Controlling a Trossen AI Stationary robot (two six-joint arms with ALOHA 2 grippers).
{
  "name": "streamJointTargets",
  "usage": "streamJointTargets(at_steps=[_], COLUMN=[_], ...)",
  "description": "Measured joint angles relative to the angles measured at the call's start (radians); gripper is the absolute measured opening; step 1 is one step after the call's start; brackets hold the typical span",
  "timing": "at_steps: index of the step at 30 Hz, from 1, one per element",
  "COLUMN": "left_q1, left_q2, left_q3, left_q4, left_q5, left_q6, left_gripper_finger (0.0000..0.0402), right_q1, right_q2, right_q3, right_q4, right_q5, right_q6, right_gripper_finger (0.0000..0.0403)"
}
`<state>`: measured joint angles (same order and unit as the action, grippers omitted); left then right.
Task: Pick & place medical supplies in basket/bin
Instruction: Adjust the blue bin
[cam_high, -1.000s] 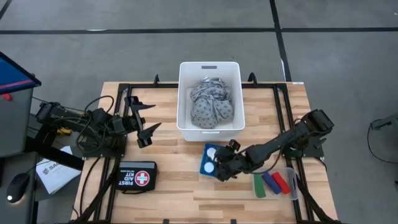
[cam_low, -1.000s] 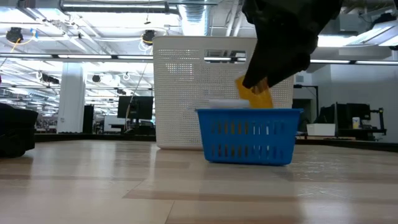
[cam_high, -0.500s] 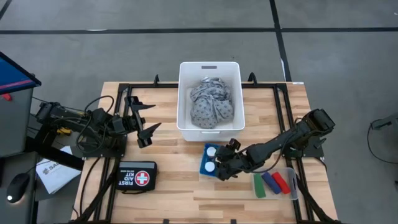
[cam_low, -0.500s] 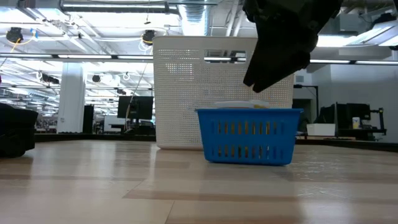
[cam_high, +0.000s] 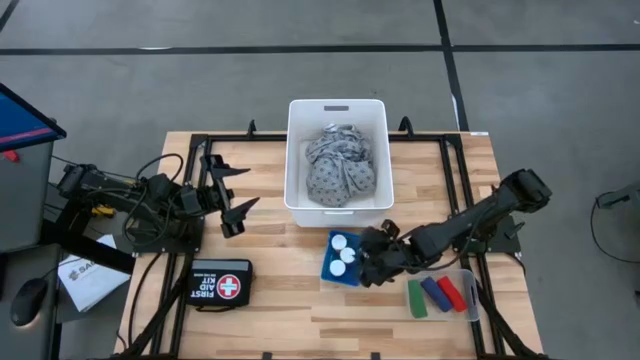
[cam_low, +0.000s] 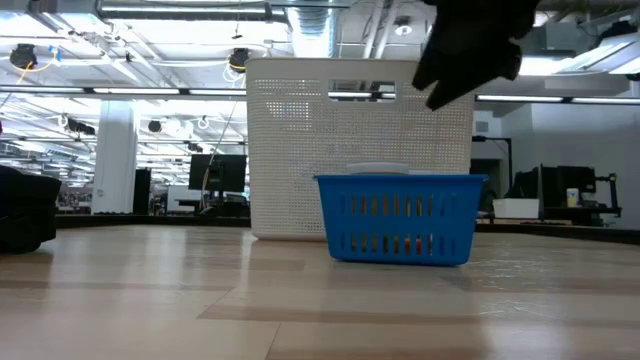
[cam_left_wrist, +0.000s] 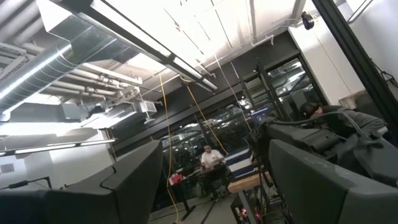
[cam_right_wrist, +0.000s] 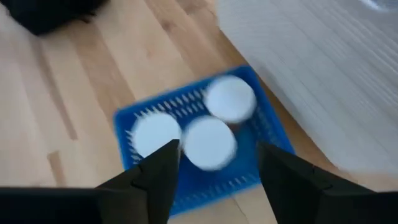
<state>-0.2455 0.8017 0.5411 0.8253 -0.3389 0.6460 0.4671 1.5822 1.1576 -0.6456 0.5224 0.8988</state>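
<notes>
My right gripper hangs just above the right edge of the small blue basket, and my fingers stand spread apart with nothing between them. Past them, in my right wrist view, three white caps of the pill bottles sit close together inside that basket, upright and touching or nearly so. From above the same three caps fill the basket, which rests on the wooden table just in front of the white bin. The grey patterned cloth lies bunched inside that bin. To my right, a clear tray near the table's edge holds the green stick, the blue stick and the red stick side by side. In the low view the basket stands in front of the bin, with my right arm dark above it. My left gripper waits at the table's left side, jaws wide and bare, and a first aid kit lies in front of it.
</notes>
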Motion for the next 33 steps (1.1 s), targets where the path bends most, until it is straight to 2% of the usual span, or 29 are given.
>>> streamJointTargets(at_steps=[4, 7, 16, 24, 33], left_q1=[0.0, 0.0, 0.0, 0.0, 0.0], left_q2=[0.0, 0.0, 0.0, 0.0, 0.0], left_q3=[0.0, 0.0, 0.0, 0.0, 0.0], left_q4=[0.0, 0.001, 0.001, 0.002, 0.002], left_q5=[0.0, 0.0, 0.0, 0.0, 0.0], left_q6=[0.0, 0.0, 0.0, 0.0, 0.0], left_gripper_finger=[0.0285, 0.0285, 0.0285, 0.0285, 0.0285], right_q1=[0.017, 0.027, -0.015, -0.045, -0.045], right_q2=[-0.007, 0.017, 0.108, 0.108, 0.108], right_q3=[-0.002, -0.001, -0.003, -0.002, -0.065], right_q4=[-0.083, -0.092, -0.159, -0.212, -0.163], right_q5=[0.0, -0.012, -0.115, -0.135, -0.137], right_q6=[0.097, 0.113, 0.13, 0.186, 0.235], right_gripper_finger=[0.0181, 0.0149, 0.0011, 0.0003, 0.0001])
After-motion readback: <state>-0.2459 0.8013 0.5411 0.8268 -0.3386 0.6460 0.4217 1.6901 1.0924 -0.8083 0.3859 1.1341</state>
